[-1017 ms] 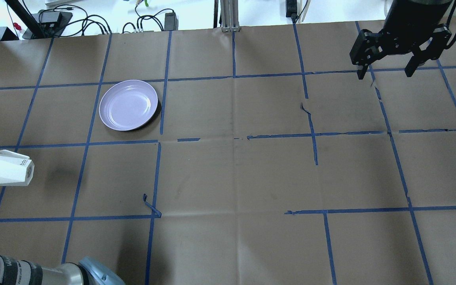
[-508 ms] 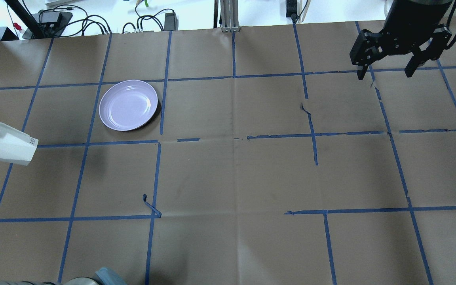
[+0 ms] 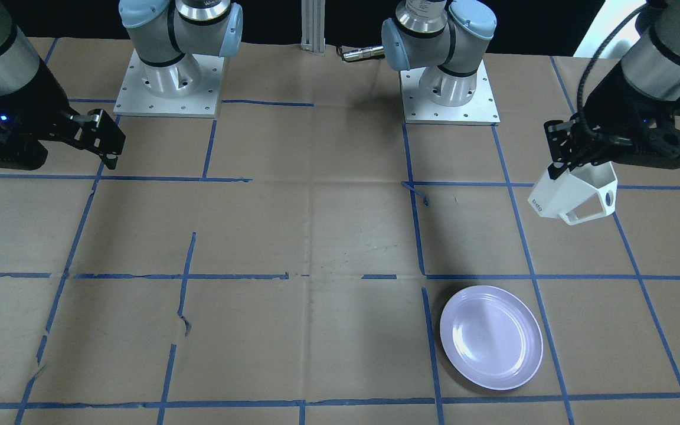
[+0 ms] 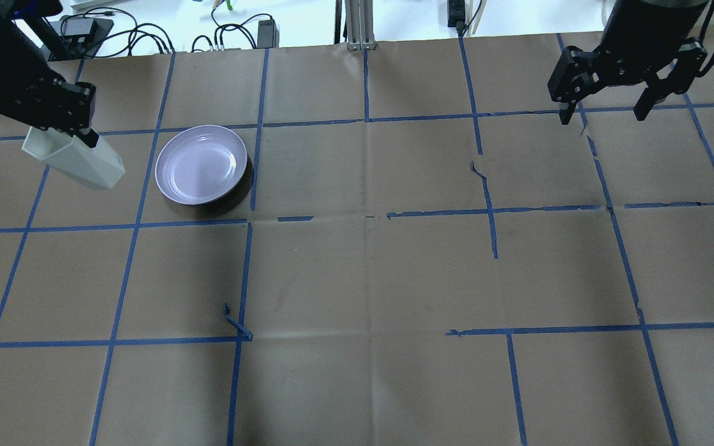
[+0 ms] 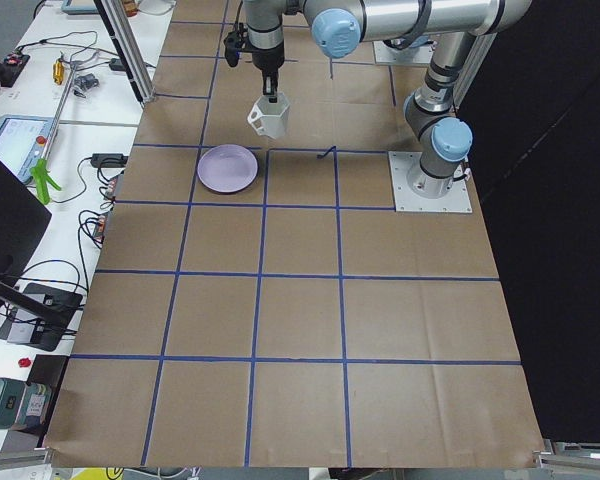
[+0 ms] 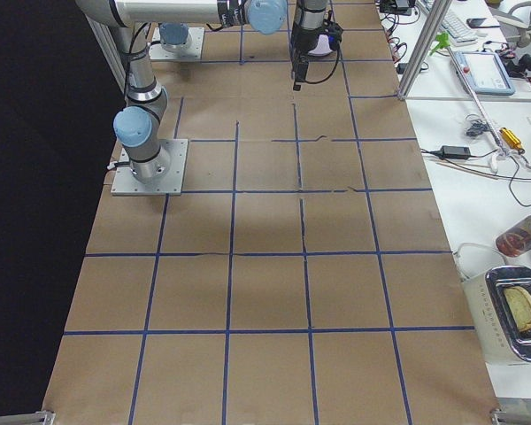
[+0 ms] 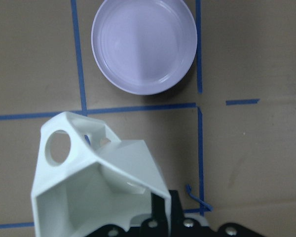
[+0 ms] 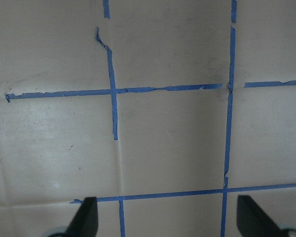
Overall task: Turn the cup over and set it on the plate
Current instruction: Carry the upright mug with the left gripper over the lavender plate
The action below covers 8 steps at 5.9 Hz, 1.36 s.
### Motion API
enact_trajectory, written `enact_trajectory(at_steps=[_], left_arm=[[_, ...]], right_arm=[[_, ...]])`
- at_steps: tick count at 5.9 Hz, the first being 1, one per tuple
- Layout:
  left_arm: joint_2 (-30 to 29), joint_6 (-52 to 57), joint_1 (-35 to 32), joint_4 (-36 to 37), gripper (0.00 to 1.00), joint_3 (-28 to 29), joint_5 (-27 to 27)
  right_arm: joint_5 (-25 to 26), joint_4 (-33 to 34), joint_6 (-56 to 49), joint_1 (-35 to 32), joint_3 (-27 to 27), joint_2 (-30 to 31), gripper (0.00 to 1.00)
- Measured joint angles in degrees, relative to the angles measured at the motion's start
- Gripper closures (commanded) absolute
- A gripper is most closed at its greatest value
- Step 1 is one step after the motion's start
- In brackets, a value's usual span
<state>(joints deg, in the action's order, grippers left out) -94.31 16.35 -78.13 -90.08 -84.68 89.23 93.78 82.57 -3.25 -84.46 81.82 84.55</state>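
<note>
Left gripper [image 4: 72, 131] has its jaws clamped on the rim wall of the white faceted cup [image 4: 78, 164]. The cup hangs tilted just below the jaws, off the table [image 4: 357, 279], base end lowest. The lavender plate [image 4: 201, 164] lies flat near the jaws, on their table-centre side, apart from the cup. Right gripper [image 4: 602, 114] hovers with jaws wide apart.

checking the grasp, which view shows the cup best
Exterior front-facing: the white faceted cup shows nearly whole, handle and logo visible, held by the left gripper, off the lavender plate. Left wrist view shows its inside close but cropped; overhead shows one plain side; exterior left shows it small; the other two miss it.
</note>
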Motion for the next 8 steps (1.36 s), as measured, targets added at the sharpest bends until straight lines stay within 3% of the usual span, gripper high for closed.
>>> enact_trajectory(at_steps=[2, 4, 8], left_arm=[[-8.47, -0.62, -4.6, 7.5, 1.0, 5.64, 3.18], [-16.21, -1.52, -7.37, 8.41, 1.0, 12.42, 3.59], [-26.32, -0.51, -8.01, 12.43, 1.0, 8.73, 3.59]], right_arm=[[0.0, 0.0, 0.0, 0.0, 0.0, 0.0, 0.0], [0.0, -0.04, 0.0, 0.0, 0.0, -0.01, 0.0], [0.0, 0.0, 0.0, 0.0, 0.0, 0.0, 0.0]])
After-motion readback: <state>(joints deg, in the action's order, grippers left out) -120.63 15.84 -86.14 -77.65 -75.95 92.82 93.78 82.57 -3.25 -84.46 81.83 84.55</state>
